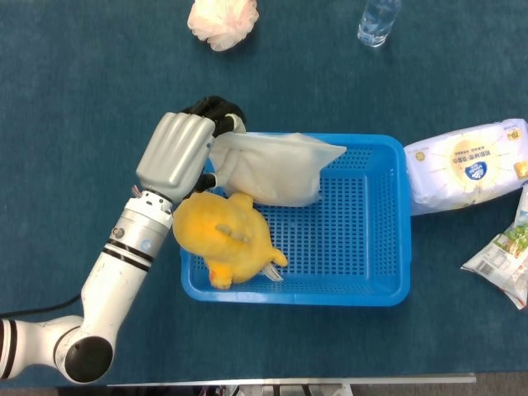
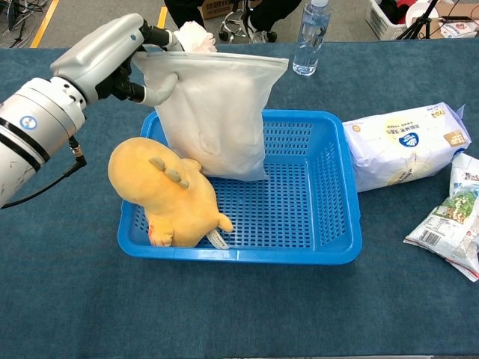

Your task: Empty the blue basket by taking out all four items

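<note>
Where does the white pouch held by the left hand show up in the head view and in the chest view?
Head view: the white pouch lies upper left of centre, over the back left part of the blue basket, its corner held by the left hand.
Chest view: the white pouch hangs upright at upper centre-left from the left hand.
Shared landmark: the yellow plush toy just in front of it.
</note>
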`<state>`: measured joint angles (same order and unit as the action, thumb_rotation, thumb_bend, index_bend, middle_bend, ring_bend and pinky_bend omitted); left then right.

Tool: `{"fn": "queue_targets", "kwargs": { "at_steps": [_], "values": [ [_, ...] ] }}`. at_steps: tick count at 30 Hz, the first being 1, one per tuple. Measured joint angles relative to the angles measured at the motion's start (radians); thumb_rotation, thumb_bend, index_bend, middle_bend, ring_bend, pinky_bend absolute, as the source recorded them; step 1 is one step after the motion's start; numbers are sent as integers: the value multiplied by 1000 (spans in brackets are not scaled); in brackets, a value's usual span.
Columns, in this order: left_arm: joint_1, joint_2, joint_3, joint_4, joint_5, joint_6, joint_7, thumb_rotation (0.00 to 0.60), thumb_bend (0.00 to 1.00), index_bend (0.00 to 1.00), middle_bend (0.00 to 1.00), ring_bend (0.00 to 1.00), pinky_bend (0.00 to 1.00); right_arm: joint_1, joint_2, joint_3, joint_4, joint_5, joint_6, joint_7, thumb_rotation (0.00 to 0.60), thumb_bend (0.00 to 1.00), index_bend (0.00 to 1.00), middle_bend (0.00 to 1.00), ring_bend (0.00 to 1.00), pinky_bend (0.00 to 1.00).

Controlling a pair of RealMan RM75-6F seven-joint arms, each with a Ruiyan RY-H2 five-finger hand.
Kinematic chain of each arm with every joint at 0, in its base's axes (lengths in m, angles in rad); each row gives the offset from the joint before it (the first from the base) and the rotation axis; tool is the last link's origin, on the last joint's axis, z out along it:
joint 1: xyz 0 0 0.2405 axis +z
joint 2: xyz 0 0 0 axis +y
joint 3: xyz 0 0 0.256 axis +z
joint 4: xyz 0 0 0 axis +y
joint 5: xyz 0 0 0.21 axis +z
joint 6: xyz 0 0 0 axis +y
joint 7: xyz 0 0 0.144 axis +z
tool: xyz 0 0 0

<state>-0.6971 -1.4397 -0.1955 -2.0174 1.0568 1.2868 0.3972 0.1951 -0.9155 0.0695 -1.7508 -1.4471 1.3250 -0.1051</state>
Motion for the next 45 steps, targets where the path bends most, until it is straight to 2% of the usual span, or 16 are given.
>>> {"fn": "queue_targets", "kwargs": {
  "at_steps": [10, 20, 26, 30, 33, 38, 45],
  "values": [
    [23, 11, -22, -3, 27, 41, 13, 600, 605, 897, 394, 273, 432, -4, 5, 0, -5, -1, 6, -1, 600, 0, 43, 240, 196, 482],
    [56, 101, -67, -69, 63, 121, 63, 600, 604, 907, 401, 279, 438, -4, 6, 2, -6, -2, 7, 2, 600, 0, 43, 241, 195, 482],
    [80, 134, -81, -75, 133, 192, 112, 600, 604, 914, 403, 279, 441, -3, 5, 1, -9, -2, 4, -4, 600, 0, 43, 241, 196, 482],
    [95, 131, -83, -16, 213, 250, 154, 600, 606, 918, 405, 280, 441, -1, 4, 2, -11, 0, 1, -8, 600, 0, 43, 241, 196, 483],
    [109, 124, -83, 43, 232, 278, 171, 600, 607, 919, 405, 281, 441, 0, 3, 2, -13, 0, 0, -9, 600, 0, 43, 241, 195, 483],
    [135, 118, -85, 121, 216, 292, 174, 600, 607, 919, 405, 281, 442, 0, 4, 3, -16, 3, -1, -13, 600, 0, 43, 241, 196, 482],
    [180, 123, -72, 210, 137, 283, 195, 600, 607, 918, 403, 281, 443, 0, 0, 1, -13, 7, -7, -11, 600, 0, 43, 241, 195, 482]
  ]
}}
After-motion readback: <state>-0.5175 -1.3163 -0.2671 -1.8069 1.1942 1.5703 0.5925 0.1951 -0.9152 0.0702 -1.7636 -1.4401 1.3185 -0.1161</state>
